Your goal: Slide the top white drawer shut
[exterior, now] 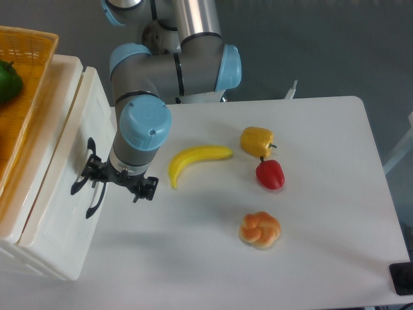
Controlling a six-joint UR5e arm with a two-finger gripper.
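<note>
At left of frame, the top drawer [87, 129] faces right, its front's long axis running upper-right to lower-left; gripper [97, 184] spread unclear.

A glossy white rectangular table [335, 213] with rounded corners is filling most of the view, catching soft, even light. Behind it, a plain grey-blue floor [335, 45] is stretching away, and a white frame piece [399, 152] is showing at right.

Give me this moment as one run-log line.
phase: closing push | gripper: at black curved handle, jaws unclear | glossy white plastic top drawer: protruding from cabinet | table food: untouched
</note>
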